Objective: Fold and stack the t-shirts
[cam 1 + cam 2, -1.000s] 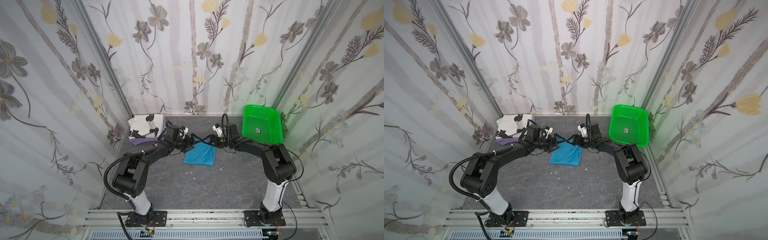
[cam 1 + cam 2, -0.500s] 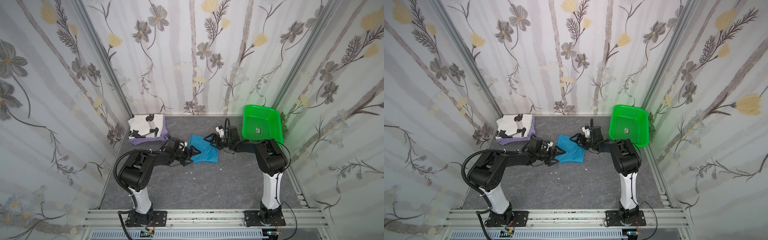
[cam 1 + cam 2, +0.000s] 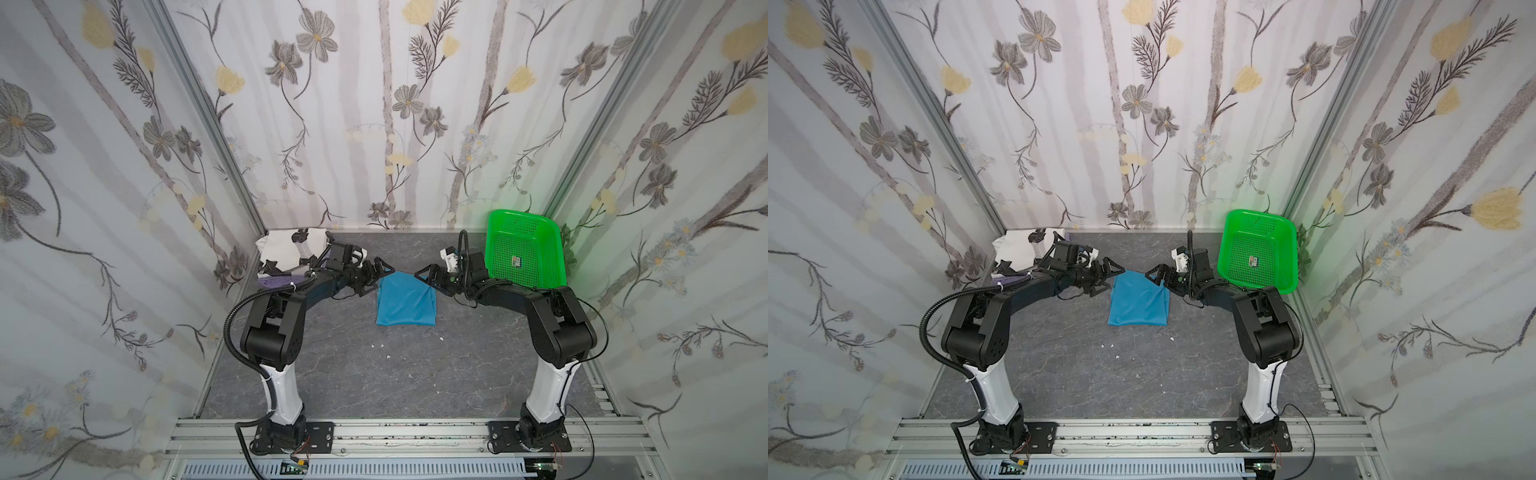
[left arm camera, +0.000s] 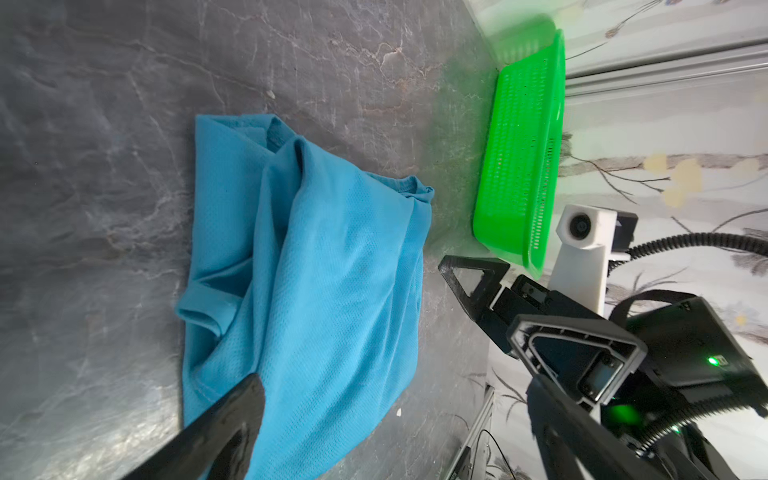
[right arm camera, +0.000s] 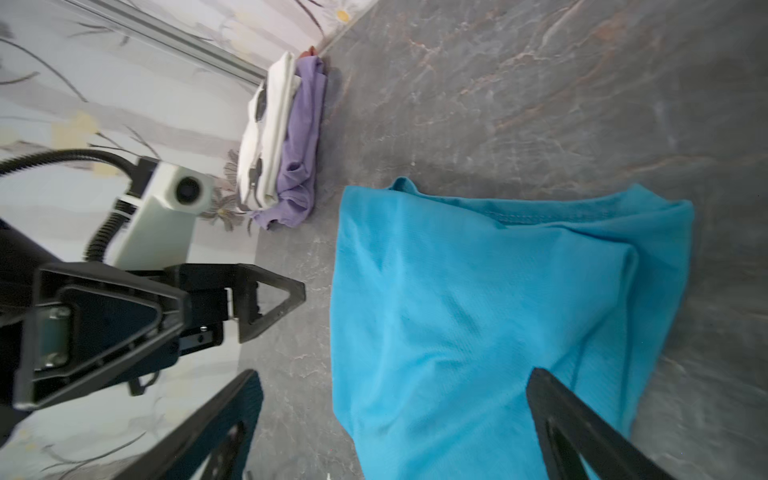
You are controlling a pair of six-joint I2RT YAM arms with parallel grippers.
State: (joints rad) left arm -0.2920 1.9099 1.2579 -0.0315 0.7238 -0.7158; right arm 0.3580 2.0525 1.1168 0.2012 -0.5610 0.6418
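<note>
Fingers of the left gripper spread wide, with nothing clamped between them. Same on the right gripper: fingers far apart, nothing held. Point toward each other in both top views, tips near but not meeting.

Teal-blue t-shirt: folded into a rough rectangle on the grey marbled table. Its far edge sits between the two pairs of fingers, and the rest reaches from them toward the arm bases. Shows soft creases and a hem doubled over in the left wrist view.

In the right wrist view, one right finger over the blue cloth, the other off its edge over bare table. Left fingers there just beside the shirt's edge, apart from it. In the left wrist view, one left finger in front of the shirt's near edge. Cannot tell whether any fingertip touches the cloth.

Behind the left fingers, against the wall: white t-shirt with black-grey prints, folded, on top of the lavender t-shirt. Well apart from the blue one.

Behind the right fingers, by the opposite wall: green perforated basket, with a small label inside.
</note>
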